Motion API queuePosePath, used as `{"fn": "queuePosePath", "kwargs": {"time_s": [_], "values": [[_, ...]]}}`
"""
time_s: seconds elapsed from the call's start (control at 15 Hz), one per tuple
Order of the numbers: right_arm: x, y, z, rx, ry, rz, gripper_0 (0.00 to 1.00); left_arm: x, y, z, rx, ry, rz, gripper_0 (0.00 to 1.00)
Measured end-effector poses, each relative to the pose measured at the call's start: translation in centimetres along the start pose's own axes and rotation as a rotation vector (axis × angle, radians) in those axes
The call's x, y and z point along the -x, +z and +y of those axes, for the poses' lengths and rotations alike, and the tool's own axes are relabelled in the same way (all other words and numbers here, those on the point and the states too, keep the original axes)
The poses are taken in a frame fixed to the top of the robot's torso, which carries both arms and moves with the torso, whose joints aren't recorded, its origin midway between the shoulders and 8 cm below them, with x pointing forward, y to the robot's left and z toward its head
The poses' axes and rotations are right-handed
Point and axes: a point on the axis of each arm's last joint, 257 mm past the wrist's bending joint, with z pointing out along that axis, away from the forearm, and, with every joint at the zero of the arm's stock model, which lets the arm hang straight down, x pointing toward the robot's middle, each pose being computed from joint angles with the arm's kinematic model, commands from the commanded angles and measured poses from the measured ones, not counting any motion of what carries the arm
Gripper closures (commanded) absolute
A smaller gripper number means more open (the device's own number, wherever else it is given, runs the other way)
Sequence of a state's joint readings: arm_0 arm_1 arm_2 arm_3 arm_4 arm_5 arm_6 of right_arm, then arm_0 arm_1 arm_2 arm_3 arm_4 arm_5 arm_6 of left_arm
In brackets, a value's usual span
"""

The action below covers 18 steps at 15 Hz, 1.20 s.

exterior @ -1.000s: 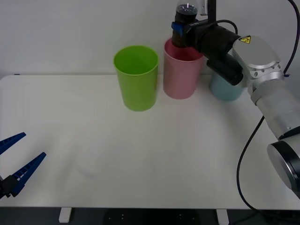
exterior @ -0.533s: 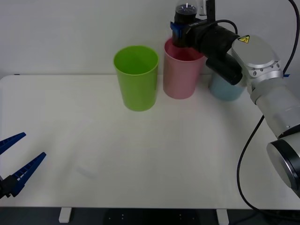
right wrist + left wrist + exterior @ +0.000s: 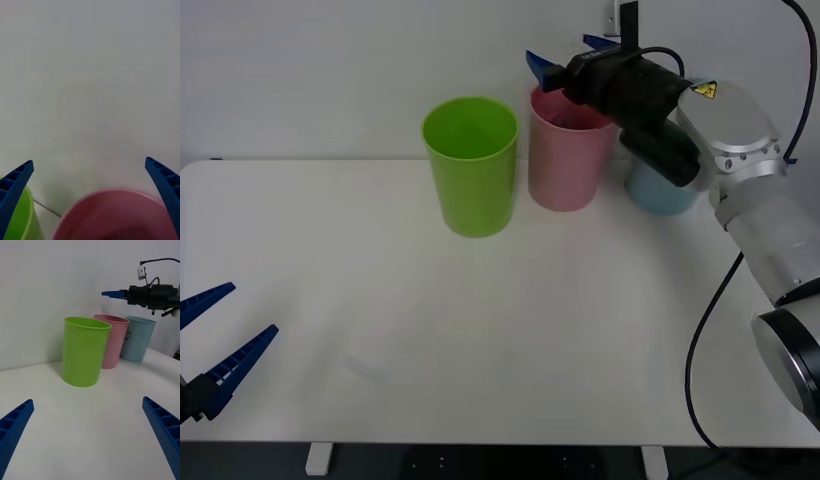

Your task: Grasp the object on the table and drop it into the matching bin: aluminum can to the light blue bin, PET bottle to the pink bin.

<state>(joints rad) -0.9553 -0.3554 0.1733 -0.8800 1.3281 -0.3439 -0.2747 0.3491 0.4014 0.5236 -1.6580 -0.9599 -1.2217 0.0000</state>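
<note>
My right gripper (image 3: 570, 55) hovers open just above the mouth of the pink bin (image 3: 563, 165) at the back of the table (image 3: 480, 330), with nothing between its fingers. In the right wrist view the right gripper (image 3: 90, 187) has its blue fingers spread wide over the pink bin's rim (image 3: 112, 198). The PET bottle is hidden; a dark shape (image 3: 565, 118) shows just inside the pink bin's mouth. The light blue bin (image 3: 660, 190) stands right of the pink one, partly behind my right arm. My left gripper (image 3: 225, 330) rests open at the table's front left corner.
A lime green bin (image 3: 472, 170) stands left of the pink bin, close beside it. The left wrist view shows the green bin (image 3: 83, 352), pink bin (image 3: 112, 343) and light blue bin (image 3: 137, 339) in a row against the wall.
The right gripper was shut on the bottle above the pink bin. Its fingers have now opened and the bottle has left them.
</note>
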Motion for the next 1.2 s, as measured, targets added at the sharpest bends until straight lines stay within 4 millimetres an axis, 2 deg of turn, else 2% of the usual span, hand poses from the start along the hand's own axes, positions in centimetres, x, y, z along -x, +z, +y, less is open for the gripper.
{"fn": "queuePosePath", "kwargs": {"time_s": [0.53,0.87,1.2], "values": [[0.2,-5.9,1.3,0.046,-0.028,-0.083,0.00,0.0,0.0,0.0,0.000,0.000,0.000,0.00],[-1.4,-10.6,1.4,0.104,-0.042,-0.065,0.00,0.0,0.0,0.0,0.000,0.000,0.000,0.00],[-3.5,-16.6,1.4,0.141,-0.065,-0.037,0.00,0.0,0.0,0.0,0.000,0.000,0.000,0.00]]}}
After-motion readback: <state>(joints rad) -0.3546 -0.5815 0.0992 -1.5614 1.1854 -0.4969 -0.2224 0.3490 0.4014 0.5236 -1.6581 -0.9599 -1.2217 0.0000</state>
